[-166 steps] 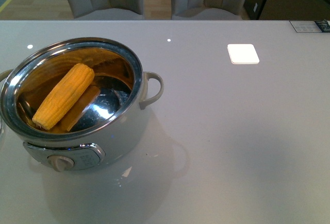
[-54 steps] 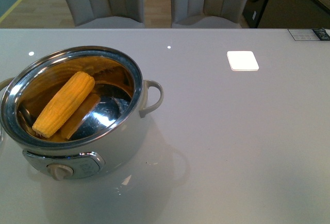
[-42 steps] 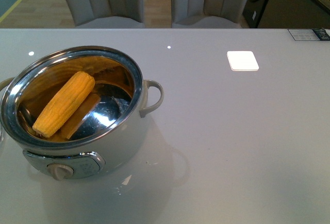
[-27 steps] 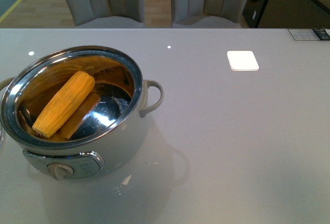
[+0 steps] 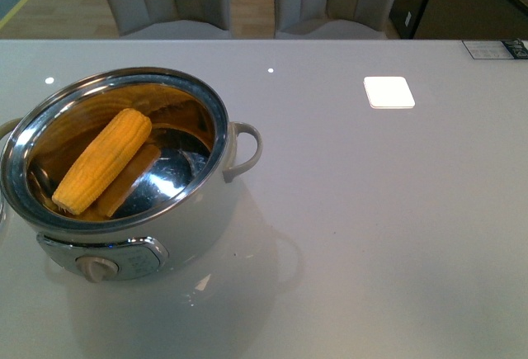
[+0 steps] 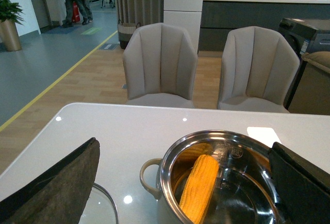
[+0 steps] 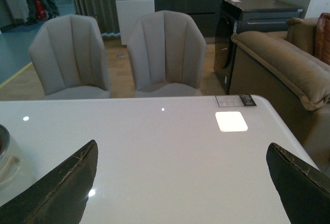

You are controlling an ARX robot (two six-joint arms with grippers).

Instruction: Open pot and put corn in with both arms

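We note a glass lid point(image 6: 100, 206) beside the pot point(image 5: 177, 227). Corn point(image 5: 102, 159) lies diagonally inside, blunt end rearward. Both grippers' point(image 6: 180, 183) point(image 7: 180, 177) jaws spread, empty.

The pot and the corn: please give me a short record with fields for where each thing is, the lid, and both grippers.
pot: on the table, left of the middle in the front view, no lid on it
corn: lying inside the pot, on the steel bowl
lid: glass edge on the table beside the pot, left wrist view
left gripper: open, empty, short of the pot
right gripper: open, empty, above bare table
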